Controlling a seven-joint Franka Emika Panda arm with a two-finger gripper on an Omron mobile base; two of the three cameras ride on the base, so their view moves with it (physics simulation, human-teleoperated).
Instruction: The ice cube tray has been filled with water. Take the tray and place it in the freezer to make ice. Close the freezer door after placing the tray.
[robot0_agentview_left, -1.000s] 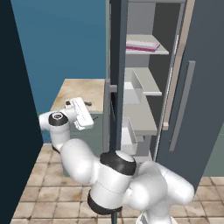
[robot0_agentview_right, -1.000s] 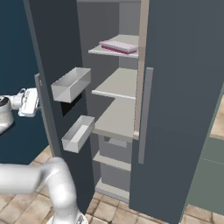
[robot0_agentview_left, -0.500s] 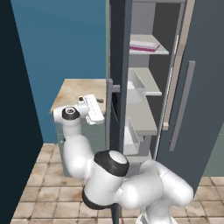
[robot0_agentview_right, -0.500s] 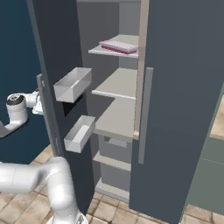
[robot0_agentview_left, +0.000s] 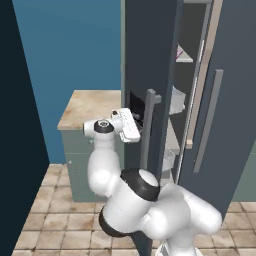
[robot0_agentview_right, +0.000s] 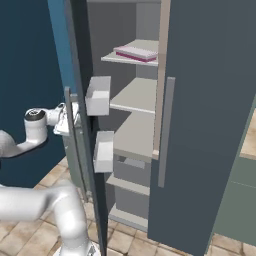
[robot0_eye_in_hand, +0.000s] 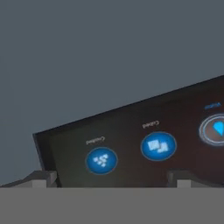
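The pinkish ice cube tray (robot0_agentview_right: 136, 52) lies flat on the upper shelf inside the freezer (robot0_agentview_right: 137, 135); in the left base view just a sliver of the ice cube tray (robot0_agentview_left: 178, 52) peeks past the door. The freezer door (robot0_agentview_left: 150, 55) stands partly open, and white bins (robot0_agentview_right: 98, 95) hang on its inner side. My gripper (robot0_agentview_left: 141, 125) is at the door's outer face, beside the bar handle (robot0_agentview_left: 149, 127). It is open and holds nothing. In the hand view the gripper (robot0_eye_in_hand: 111, 180) sits close to the black dispenser panel (robot0_eye_in_hand: 144, 140) with blue buttons.
A beige counter (robot0_agentview_left: 87, 107) over grey-green cabinets stands left of the freezer against the blue wall. The unit's other door (robot0_agentview_right: 210, 100) with its long handle (robot0_agentview_right: 166, 132) is shut on the right. Tiled floor (robot0_agentview_left: 50, 220) lies below.
The freezer door has swung partly closed and now stands nearly edge-on in the right base view. My hand has moved right with it, up to the dispenser panel, still open.
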